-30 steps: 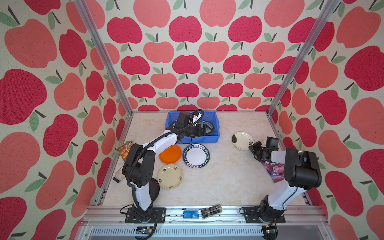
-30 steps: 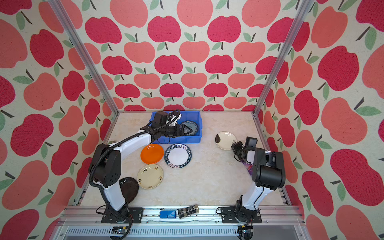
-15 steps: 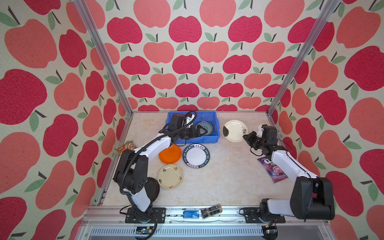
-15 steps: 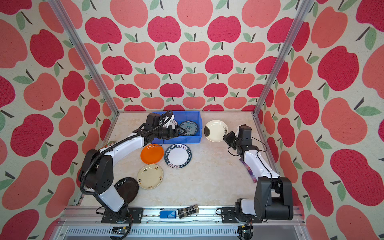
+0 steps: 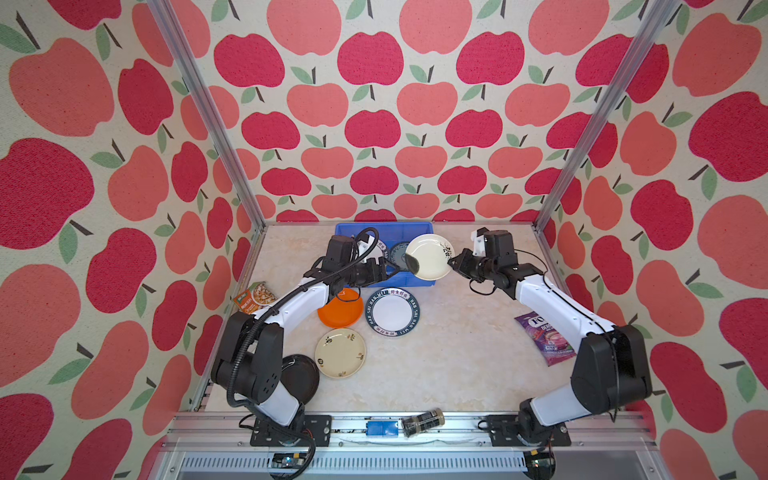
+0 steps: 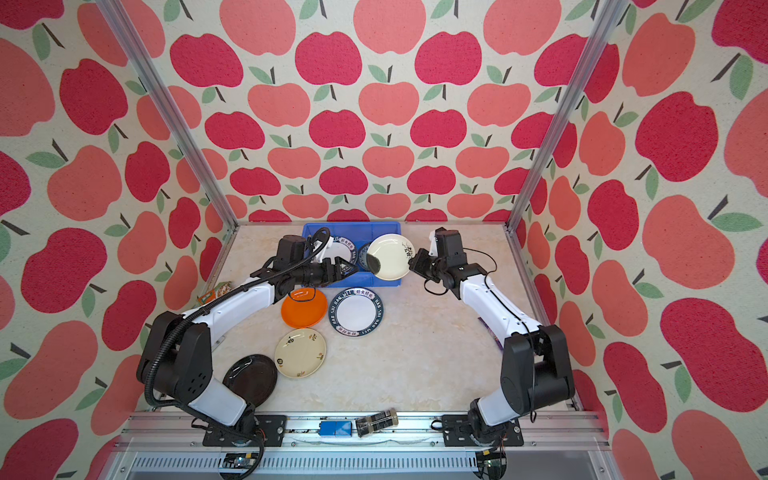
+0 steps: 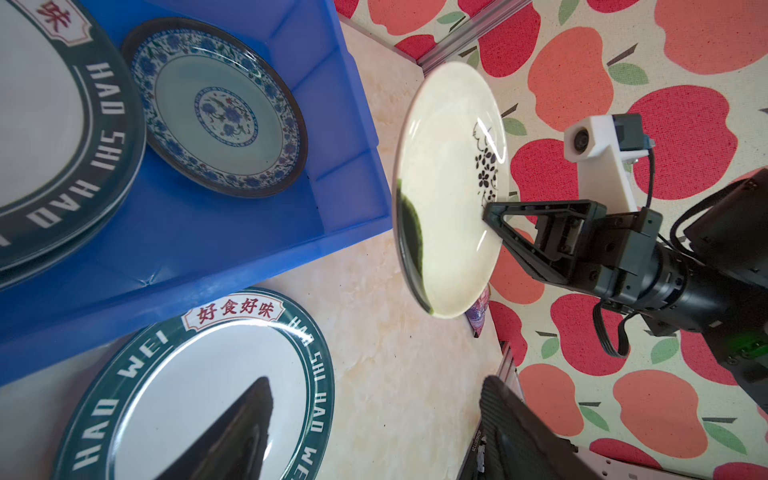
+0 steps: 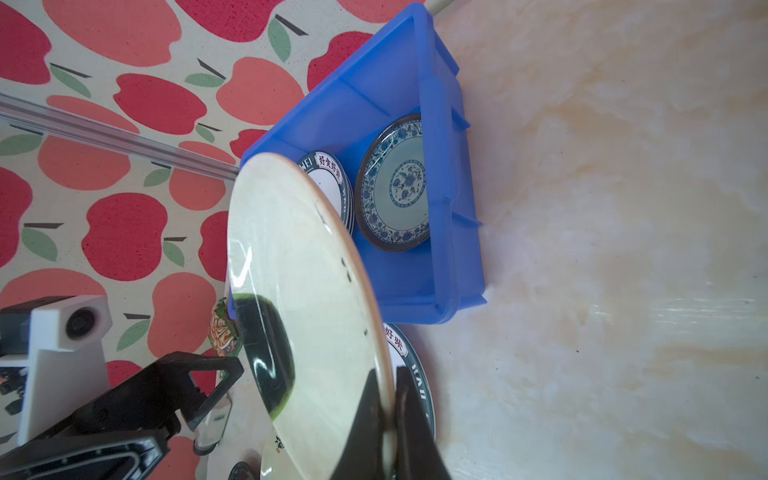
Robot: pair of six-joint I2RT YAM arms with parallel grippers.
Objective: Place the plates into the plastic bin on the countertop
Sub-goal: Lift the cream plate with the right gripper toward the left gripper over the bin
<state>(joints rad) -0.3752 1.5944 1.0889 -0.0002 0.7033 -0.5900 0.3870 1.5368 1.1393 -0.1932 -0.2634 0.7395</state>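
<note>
Cream plate (image 5: 428,256) sits pinched by its rim in my right pincer (image 5: 451,262), tilted on edge, I judge to slip into the blue bin (image 5: 399,227) at upper centre. My left pincer (image 5: 380,269) hangs spread, seemingly empty, alongside.

"HAO SHI HAO WEI" around lettered plate (image 5: 392,311)
</note>
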